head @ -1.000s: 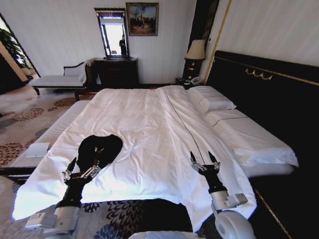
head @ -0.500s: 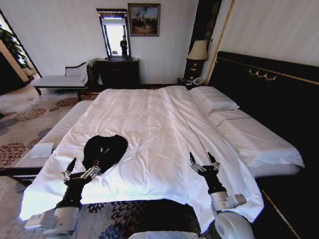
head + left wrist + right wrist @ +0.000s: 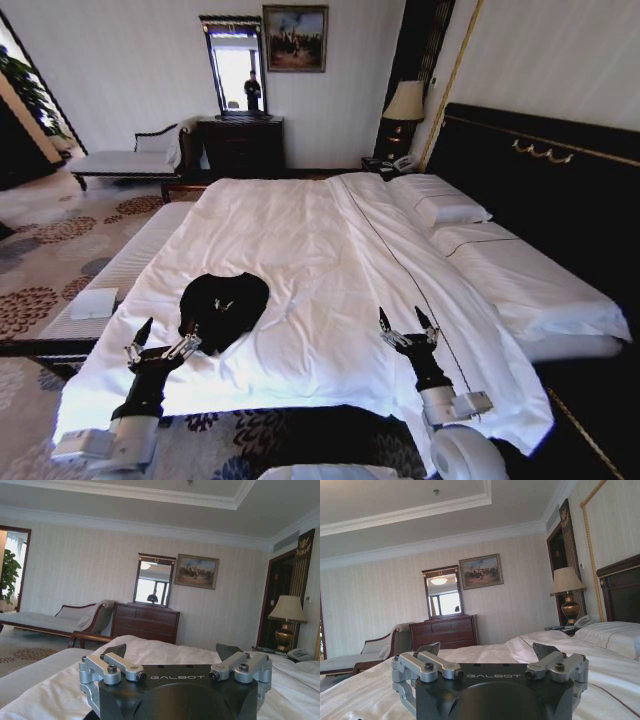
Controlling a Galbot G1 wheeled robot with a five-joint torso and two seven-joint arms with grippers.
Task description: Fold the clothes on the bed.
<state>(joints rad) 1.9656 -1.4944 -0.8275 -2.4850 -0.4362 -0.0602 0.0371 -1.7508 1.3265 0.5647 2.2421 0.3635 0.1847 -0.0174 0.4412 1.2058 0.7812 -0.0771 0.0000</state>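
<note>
Folding not yet begun — the black T-shirt [image 3: 223, 310] lies crumpled near the bed's [image 3: 300, 240] foot edge; left gripper [image 3: 160, 343] and right gripper [image 3: 407, 327] hover beside it, fingers spread wide, empty

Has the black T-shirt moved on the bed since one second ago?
No. The T-shirt keeps its place against the duvet's near edge and folds; the whole head view has shifted, so the camera moved.

Both arms low at the near edge of the bed [image 3: 300, 240], shirt between them and closer to the left.
Black T-shirt [image 3: 222, 308] lies crumpled on the white duvet [image 3: 330, 300]. Left gripper [image 3: 160, 338] open, just short of the shirt. Right gripper [image 3: 405, 325] open over bare duvet, well apart from the shirt. Pillows [image 3: 450, 210] by the dark headboard [image 3: 540, 180].
</note>
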